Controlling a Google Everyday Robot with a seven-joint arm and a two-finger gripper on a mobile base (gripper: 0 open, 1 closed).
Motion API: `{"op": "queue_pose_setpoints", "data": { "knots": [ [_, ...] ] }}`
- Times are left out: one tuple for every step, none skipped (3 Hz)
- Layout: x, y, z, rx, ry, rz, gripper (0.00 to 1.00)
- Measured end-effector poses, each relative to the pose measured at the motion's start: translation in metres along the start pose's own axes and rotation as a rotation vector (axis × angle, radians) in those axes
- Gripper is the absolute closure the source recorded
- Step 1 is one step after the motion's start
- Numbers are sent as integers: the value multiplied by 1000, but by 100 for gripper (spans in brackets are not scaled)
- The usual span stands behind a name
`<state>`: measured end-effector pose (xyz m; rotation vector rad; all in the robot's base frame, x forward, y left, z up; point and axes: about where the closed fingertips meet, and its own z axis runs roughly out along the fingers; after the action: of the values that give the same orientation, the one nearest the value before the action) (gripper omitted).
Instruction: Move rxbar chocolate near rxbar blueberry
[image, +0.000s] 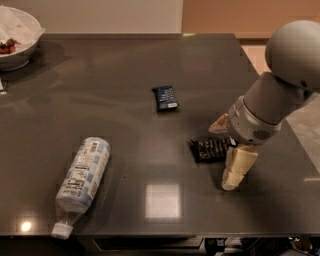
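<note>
The rxbar chocolate, a black wrapper with pale lettering, lies flat on the dark table at the right. My gripper is open and straddles the bar's right end, with one finger behind it and the other finger in front. The arm hides the bar's right end. The rxbar blueberry, a dark blue wrapper with a white patch at its near end, lies up and to the left of the black bar, apart from it.
A clear plastic water bottle lies on its side at the front left. A white bowl with red food stands at the back left corner. The table's right edge runs just beyond my arm.
</note>
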<state>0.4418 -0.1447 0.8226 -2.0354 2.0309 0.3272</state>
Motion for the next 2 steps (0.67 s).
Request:
{"op": "queue_pose_setpoints", "data": {
  "knots": [
    [2, 1, 0, -9, -8, 1, 40],
    [3, 1, -1, -16, -12, 2, 63]
  ]
}}
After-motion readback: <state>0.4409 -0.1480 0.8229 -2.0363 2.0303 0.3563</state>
